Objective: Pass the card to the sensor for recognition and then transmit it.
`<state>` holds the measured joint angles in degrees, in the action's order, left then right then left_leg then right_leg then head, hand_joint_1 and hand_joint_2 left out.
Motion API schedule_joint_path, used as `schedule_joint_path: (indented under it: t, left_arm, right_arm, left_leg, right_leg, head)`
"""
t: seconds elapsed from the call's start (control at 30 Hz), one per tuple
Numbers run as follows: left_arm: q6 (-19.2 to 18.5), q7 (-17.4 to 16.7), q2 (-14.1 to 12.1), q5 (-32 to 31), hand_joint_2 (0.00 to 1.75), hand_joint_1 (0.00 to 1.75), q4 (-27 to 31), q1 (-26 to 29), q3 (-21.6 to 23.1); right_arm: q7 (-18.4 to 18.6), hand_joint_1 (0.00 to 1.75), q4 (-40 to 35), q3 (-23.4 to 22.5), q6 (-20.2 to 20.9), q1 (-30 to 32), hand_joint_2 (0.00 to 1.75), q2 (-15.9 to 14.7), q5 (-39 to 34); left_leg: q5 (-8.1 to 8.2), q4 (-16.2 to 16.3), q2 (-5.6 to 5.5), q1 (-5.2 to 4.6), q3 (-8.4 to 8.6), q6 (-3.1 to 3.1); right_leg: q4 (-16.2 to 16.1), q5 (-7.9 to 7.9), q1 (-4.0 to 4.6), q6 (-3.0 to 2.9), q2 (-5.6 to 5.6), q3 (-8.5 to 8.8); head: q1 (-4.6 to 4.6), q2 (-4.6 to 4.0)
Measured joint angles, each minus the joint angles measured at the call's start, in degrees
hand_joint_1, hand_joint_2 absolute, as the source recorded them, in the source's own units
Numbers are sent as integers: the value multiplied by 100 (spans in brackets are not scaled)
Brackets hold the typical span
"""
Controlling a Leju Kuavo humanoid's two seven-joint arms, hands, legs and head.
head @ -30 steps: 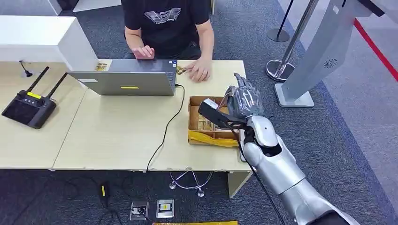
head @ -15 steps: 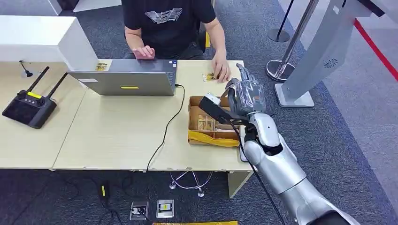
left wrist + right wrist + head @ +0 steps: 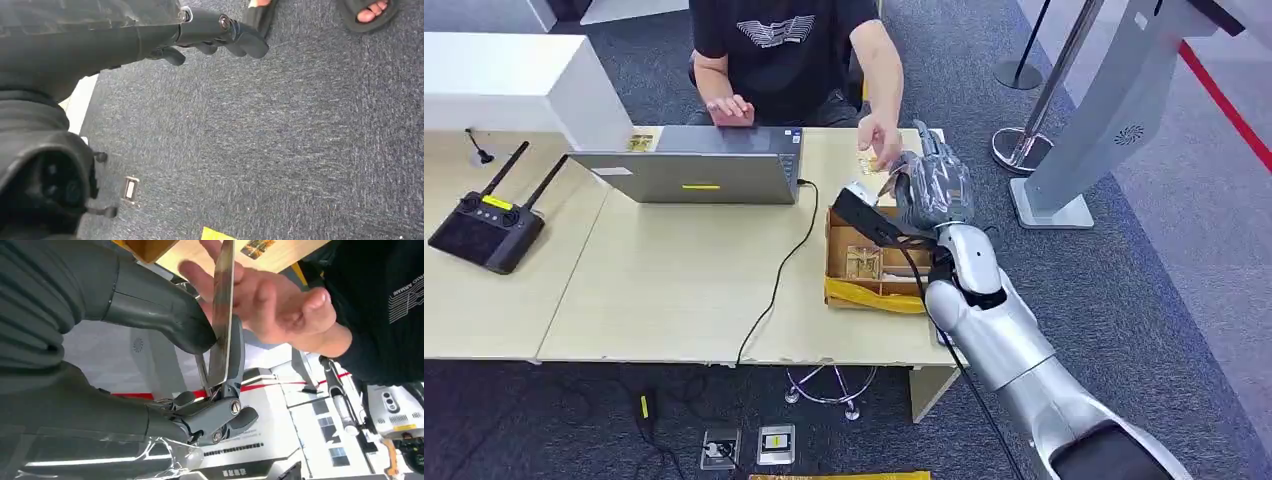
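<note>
My right hand [image 3: 931, 190] is raised over the table's far right part, above the cardboard box [image 3: 874, 295]. In the right wrist view its thumb [image 3: 165, 315] and a finger pinch a thin card [image 3: 222, 315], seen edge-on. A person's hand [image 3: 280, 305] reaches in and its fingers touch the card's far side. From the head view that person's hand [image 3: 879, 140] meets my right hand. My left hand [image 3: 215, 35] hangs over grey carpet and holds nothing.
The person sits behind a laptop [image 3: 689, 175] whose black cable runs off the table's front edge. A black remote with antennas [image 3: 484, 225] lies at the left. Another card [image 3: 260, 246] lies on the table. A white kiosk stand [image 3: 1114, 110] rises at the right.
My right hand has risen and moved away from me with the card. The person's hand left the table and came up to the card.
</note>
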<state>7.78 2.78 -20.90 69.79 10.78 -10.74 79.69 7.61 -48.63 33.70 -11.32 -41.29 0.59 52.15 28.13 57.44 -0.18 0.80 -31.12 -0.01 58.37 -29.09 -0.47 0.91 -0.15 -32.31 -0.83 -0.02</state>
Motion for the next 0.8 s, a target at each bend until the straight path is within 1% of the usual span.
schedule_joint_path:
  t: [0.33,0.37,0.4,0.43,0.57,0.7,0.8]
  left_arm:
    - [2,0,7,17,0,0,0,1,0]
    - [4,0,7,20,0,0,0,1,0]
    - [9,4,7,20,0,0,0,1,0]
    - [9,13,4,20,0,0,0,1,0]
    - [9,35,4,22,0,0,0,1,2]
    - [9,37,4,41,0,0,0,1,2]
    - [9,35,4,53,0,0,0,2,2]
  right_arm:
    - [17,175,358,0,2,-58,175,155,7]
    - [20,0,378,0,0,-67,175,162,9]
    - [20,0,400,0,2,-76,175,166,13]
    - [20,0,413,0,2,-81,0,166,13]
    - [-46,0,481,2,0,-86,0,184,13]
    - [-118,0,551,7,-125,-89,0,245,11]
    - [-122,0,594,7,-142,-91,0,273,11]
  left_leg:
    - [0,0,0,0,-1,0]
    - [0,0,0,0,0,0]
    - [0,0,0,0,0,0]
    - [0,0,0,0,0,0]
    - [0,0,0,0,0,0]
    - [0,0,0,0,0,0]
    - [0,0,0,0,0,0]
  right_leg:
    - [0,0,0,0,-1,0]
    - [0,0,0,0,-1,0]
    - [0,0,0,0,-1,0]
    - [0,0,0,0,-1,1]
    - [0,0,0,0,0,0]
    - [0,0,0,0,0,0]
    - [0,0,0,0,-1,0]
  head:
    - [-2,0]
    - [-2,0]
    - [0,0]
    - [-2,0]
    - [-2,0]
    - [-2,0]
    - [0,0]
